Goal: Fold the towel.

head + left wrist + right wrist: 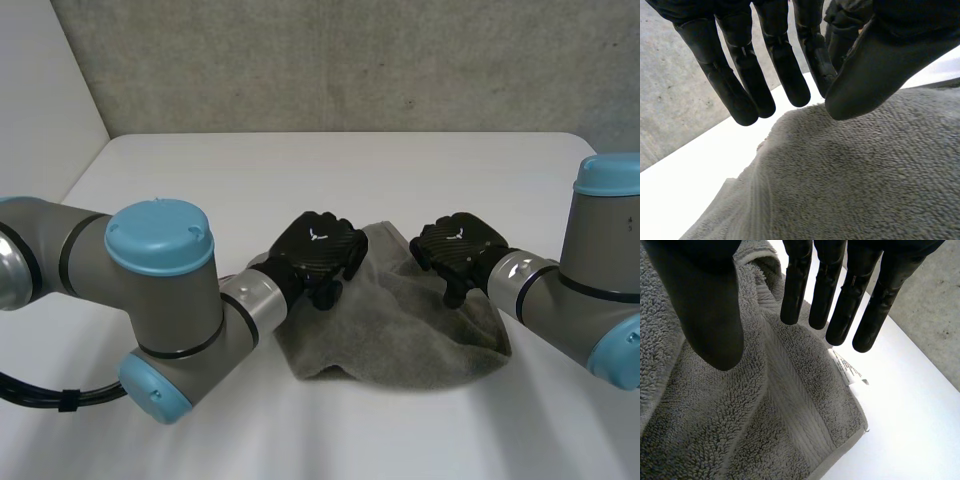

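Towel (400,320) lies in a soft grey heap near the middle of the white table (300,170), with both hands over its far side.

The left hand (315,250) is over the far left part of the towel. Its fingers (740,65) are straight and spread, and its thumb sticks out beside them. It holds nothing. The right hand (458,245) is over the far right corner. Its fingers (840,300) are straight too, with the thumb apart from them, and it holds nothing either. The left arm (160,300) bends at a big joint close to the camera and reaches in from the left. The right arm (590,290) comes in from the right.

The towel's near edge is round and puffy. At the far right corner a flat band (790,390) runs along the towel, and a small white label (847,367) sticks out just beside the right hand's fingertips. Bare table lies all around the towel, with the most room on the far side and to the left.

Behind the table stands a rough grey wall (350,60).
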### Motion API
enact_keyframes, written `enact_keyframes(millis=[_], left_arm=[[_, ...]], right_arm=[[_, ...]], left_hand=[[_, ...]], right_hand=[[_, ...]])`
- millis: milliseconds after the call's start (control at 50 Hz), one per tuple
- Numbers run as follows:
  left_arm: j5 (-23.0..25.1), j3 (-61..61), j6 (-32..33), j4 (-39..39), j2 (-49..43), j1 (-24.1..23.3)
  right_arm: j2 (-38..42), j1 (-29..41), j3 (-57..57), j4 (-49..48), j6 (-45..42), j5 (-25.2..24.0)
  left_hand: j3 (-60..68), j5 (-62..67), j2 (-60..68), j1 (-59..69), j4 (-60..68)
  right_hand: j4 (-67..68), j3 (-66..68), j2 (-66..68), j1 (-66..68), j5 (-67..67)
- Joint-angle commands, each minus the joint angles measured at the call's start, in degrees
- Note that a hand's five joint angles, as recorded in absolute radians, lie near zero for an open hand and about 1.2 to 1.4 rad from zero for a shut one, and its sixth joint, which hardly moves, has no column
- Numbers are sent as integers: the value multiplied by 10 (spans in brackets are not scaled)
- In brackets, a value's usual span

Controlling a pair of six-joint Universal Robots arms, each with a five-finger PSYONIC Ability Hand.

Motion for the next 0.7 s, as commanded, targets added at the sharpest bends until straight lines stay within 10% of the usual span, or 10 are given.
enact_keyframes(millis=[20,440,580,700], left_arm=[[-8,26,1,-1,-21,8],[-12,95,4,-14,-127,6],[-9,100,10,-25,-128,6],[-14,131,24,-60,-102,11]], right_arm=[[6,1,0,3,18,2],[56,23,7,-8,33,7],[57,22,-4,-8,32,9],[48,16,-31,-29,42,9]], left_hand=[[-150,-247,-146,-146,-143],[-370,-468,-367,-366,-364],[57,-40,61,62,64],[70,-27,74,75,77]], right_hand=[[-17,-21,-28,-18,-6],[116,112,105,115,127],[419,414,407,417,429],[419,414,407,417,429]])
